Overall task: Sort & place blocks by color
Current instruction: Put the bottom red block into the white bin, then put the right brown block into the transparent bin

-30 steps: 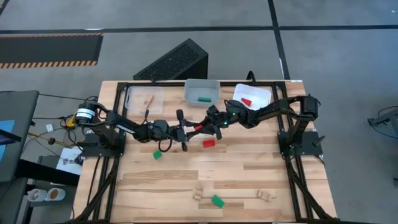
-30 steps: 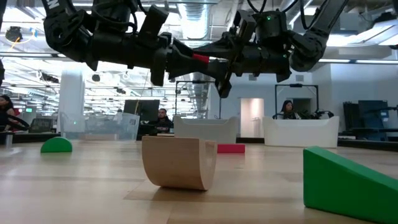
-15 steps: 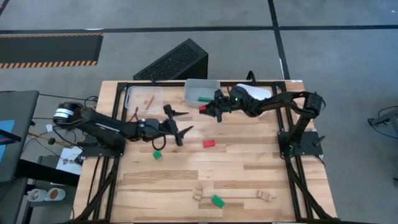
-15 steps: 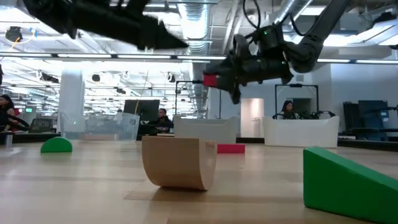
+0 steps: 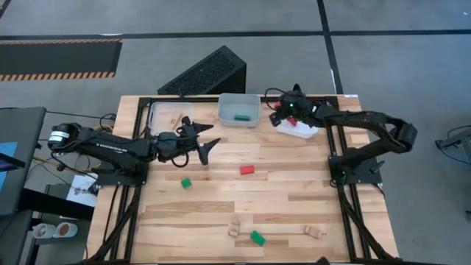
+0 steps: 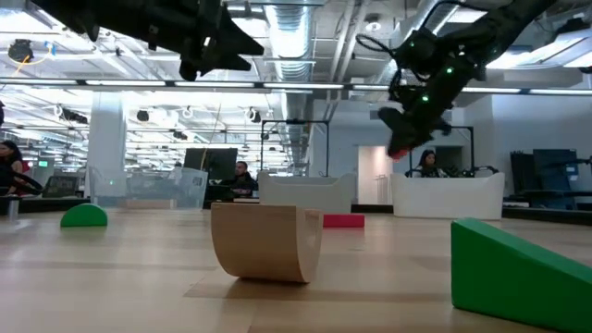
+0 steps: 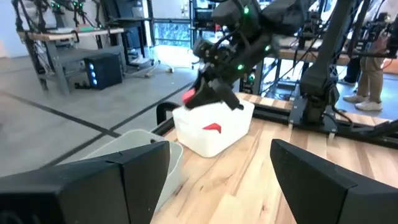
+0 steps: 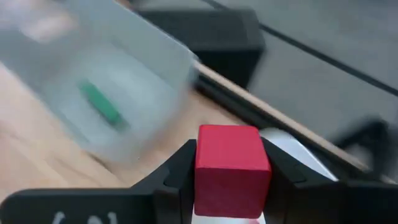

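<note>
Right pincer (image 5: 278,116) is up over the white tray's (image 5: 313,110) near corner, clamped on a red cube (image 8: 232,169); in the wrist view the cube sits squarely between the two fingers. Just below it in that white tray lies a red wedge (image 7: 212,127). Beside this pincer, toward the left arm, is the clear tray (image 5: 238,107) with a green block (image 5: 240,116) in it.

Left pincer (image 5: 207,135) hangs over the desk (image 5: 294,191), jaws spread wide, nothing between them. Behind it sits the third tray (image 5: 171,112), with a wood piece (image 5: 176,119) inside. Near its tips, loose on the desk: a green piece (image 5: 186,182) and, farther toward the right arm, a red brick (image 5: 247,169).

Well away from both pincers, at the desk's front, lie a green wedge (image 5: 257,237), a wood arch (image 6: 266,240) and another wood piece (image 5: 315,231).
</note>
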